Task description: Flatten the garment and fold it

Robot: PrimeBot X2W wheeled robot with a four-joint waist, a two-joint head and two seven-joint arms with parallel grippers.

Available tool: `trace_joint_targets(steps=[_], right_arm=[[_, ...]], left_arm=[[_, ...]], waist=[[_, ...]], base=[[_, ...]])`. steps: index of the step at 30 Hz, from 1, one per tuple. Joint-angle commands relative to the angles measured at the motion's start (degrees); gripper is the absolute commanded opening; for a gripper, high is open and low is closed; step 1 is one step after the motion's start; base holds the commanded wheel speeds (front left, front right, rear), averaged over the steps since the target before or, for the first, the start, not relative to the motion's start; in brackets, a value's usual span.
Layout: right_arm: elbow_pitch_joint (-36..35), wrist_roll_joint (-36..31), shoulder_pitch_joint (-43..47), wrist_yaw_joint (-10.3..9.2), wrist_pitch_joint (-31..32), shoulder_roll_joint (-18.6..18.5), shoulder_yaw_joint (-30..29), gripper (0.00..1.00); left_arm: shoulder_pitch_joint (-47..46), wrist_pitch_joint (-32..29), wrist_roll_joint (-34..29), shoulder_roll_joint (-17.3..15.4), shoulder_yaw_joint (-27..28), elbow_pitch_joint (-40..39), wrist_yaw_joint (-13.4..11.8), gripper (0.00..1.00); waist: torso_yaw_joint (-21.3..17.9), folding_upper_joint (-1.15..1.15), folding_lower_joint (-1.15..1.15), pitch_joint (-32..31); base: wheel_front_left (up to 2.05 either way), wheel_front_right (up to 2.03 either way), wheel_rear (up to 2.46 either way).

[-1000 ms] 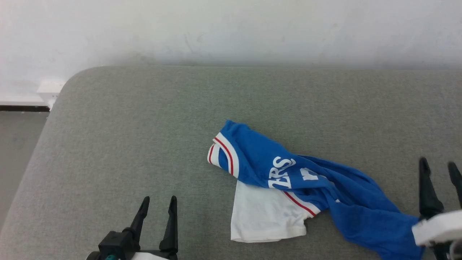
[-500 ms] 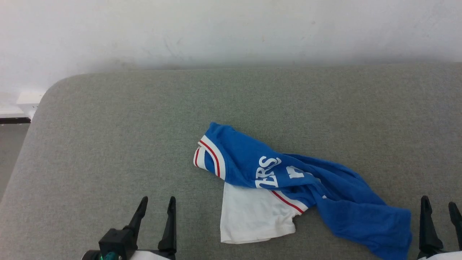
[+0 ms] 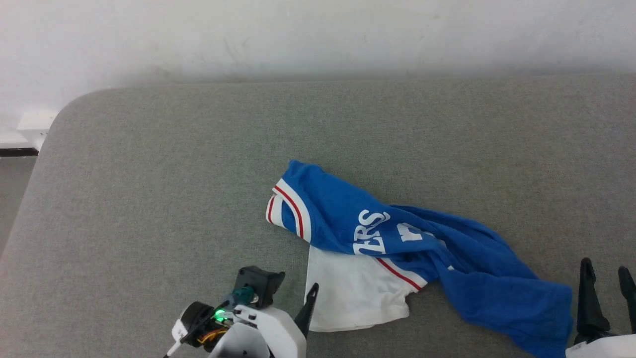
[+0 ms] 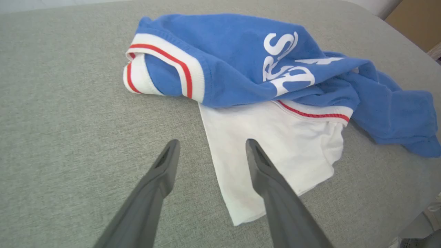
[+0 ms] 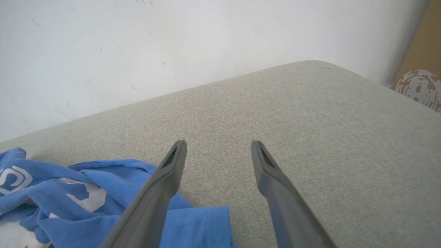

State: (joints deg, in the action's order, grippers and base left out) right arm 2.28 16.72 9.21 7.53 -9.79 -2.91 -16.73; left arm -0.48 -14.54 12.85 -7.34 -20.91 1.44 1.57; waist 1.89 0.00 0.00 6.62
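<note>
the left gripper was spread wide and empty, its fingers straddling the edge of the white sleeve. the shirt lay crumpled on the grey cushion, right of centre. the right gripper, also wide and empty, hovered just beside the blue hem.

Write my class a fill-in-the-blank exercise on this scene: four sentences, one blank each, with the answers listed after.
1. The garment lies crumpled on a ____ padded surface.
2. Its body is blue, and its flat-lying sleeve is ____.
3. The stripe running through the white trim is ____.
4. The left gripper and the right gripper hold nothing; each is not shut but ____.

Missing words: grey; white; red; open
</note>
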Motion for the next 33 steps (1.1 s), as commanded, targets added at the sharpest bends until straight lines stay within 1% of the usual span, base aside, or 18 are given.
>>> trace_joint_targets(steps=[1, 4, 7, 10, 12, 13, 14, 15, 17, 21, 23, 25, 26, 27, 30, 33], right_arm=[[0.16, 0.03, -1.03, -0.04, -0.23, 0.03, 0.12, 1.00], [0.40, 0.10, -1.56, -0.04, -0.24, 0.03, 0.46, 1.00], [0.86, 0.15, -2.16, -0.04, -0.48, 0.03, 0.72, 1.00], [1.17, 0.16, -2.90, -0.04, -0.68, 0.03, 1.00, 1.00], [1.36, 0.14, -3.27, -0.04, -0.79, 0.03, 1.11, 1.00], [1.47, 0.13, -3.45, -0.04, -0.84, 0.03, 1.16, 1.00], [1.57, 0.12, -3.61, -0.04, -0.88, 0.03, 1.19, 1.00], [1.69, 0.12, -3.75, -0.04, -0.91, 0.03, 1.20, 1.00], [1.99, 0.15, -3.95, -0.04, -1.01, 0.03, 1.08, 1.00], [2.65, 0.15, -3.96, -0.04, -1.21, 0.03, 0.79, 1.00], [2.99, 0.19, -4.00, -0.04, -1.27, 0.03, 0.79, 1.00], [3.19, 0.19, -3.98, -0.04, -1.31, 0.03, 0.72, 1.00], [3.26, 0.19, -3.91, -0.04, -1.33, 0.03, 0.62, 1.00], [3.30, 0.19, -3.81, -0.04, -1.35, 0.03, 0.51, 1.00], [3.31, 0.11, -3.36, -0.04, -1.33, 0.03, 0.27, 1.00], [3.33, -0.05, -3.13, -0.04, -1.18, 0.03, 0.06, 1.00]], left_arm=[[-1.52, -1.89, -0.69, 0.26, -1.09, 1.12, 0.57, 1.00], [-3.33, -4.43, -1.31, 0.95, -2.94, 3.31, 0.72, 1.00], [-4.78, -7.30, -2.50, 1.59, -4.52, 6.53, -0.21, 1.00], [-6.20, -8.95, -3.81, 1.96, -5.35, 10.08, -1.53, 1.00], [-6.98, -9.56, -3.57, 2.44, -5.83, 12.40, -1.77, 1.00], [-7.32, -9.71, -3.37, 2.66, -6.05, 13.46, -1.87, 0.54], [-7.68, -9.60, -3.22, 2.84, -6.43, 14.37, -1.68, 0.25], [-7.87, -9.40, -2.76, 3.04, -6.63, 15.08, -1.53, 0.00], [-8.05, -8.64, -1.51, 3.42, -6.76, 15.74, -1.35, 0.00], [-8.43, -5.10, 0.96, 3.81, -5.04, 14.43, -2.43, 0.00], [-8.05, -3.00, 3.61, 3.95, -2.60, 11.69, -3.36, 0.00], [-7.19, -1.26, 6.64, 4.00, 1.00, 7.35, -4.85, 0.00], [-6.58, -0.78, 7.62, 3.49, 2.96, 4.81, -5.72, 0.00], [-5.84, -0.51, 8.14, 2.34, 5.01, 2.26, -6.63, 0.00], [-2.16, -1.46, 8.57, -2.66, 11.18, -4.50, -9.46, 0.00], [2.83, -3.50, 9.27, -6.85, 16.30, -8.26, -11.44, 0.00]], waist=[[0.04, 0.00, 0.00, 0.87], [-0.04, 0.00, 0.00, 1.91], [-0.20, 0.00, 0.00, 2.76], [-0.44, 0.00, 0.00, 3.56], [-0.56, 0.00, 0.00, 3.94], [-0.63, 0.00, 0.00, 4.07], [-0.72, 0.00, 0.00, 4.18], [-0.79, 0.00, 0.00, 4.23], [-0.83, 0.00, 0.00, 4.19], [-0.61, 0.00, 0.00, 3.61], [-0.45, 0.00, 0.00, 3.12], [-0.19, 0.00, 0.00, 2.64], [-0.01, 0.00, 0.00, 2.41], [0.18, 0.00, 0.00, 2.23], [0.82, 0.00, 0.00, 1.86], [1.51, 0.00, 0.00, 1.90]], base=[[0.00, 0.00, 0.00], [0.00, 0.00, 0.00], [0.00, 0.00, 0.00], [0.00, 0.00, 0.00], [0.00, 0.00, 0.00], [0.00, 0.00, 0.00], [0.00, 0.00, 0.00], [0.00, 0.00, 0.00], [0.00, 0.00, 0.00], [0.00, 0.00, 0.00], [0.00, 0.00, 0.00], [0.00, 0.00, 0.00], [0.00, 0.00, 0.00], [0.00, 0.00, 0.00], [0.00, 0.00, 0.00], [0.00, 0.00, 0.00]])
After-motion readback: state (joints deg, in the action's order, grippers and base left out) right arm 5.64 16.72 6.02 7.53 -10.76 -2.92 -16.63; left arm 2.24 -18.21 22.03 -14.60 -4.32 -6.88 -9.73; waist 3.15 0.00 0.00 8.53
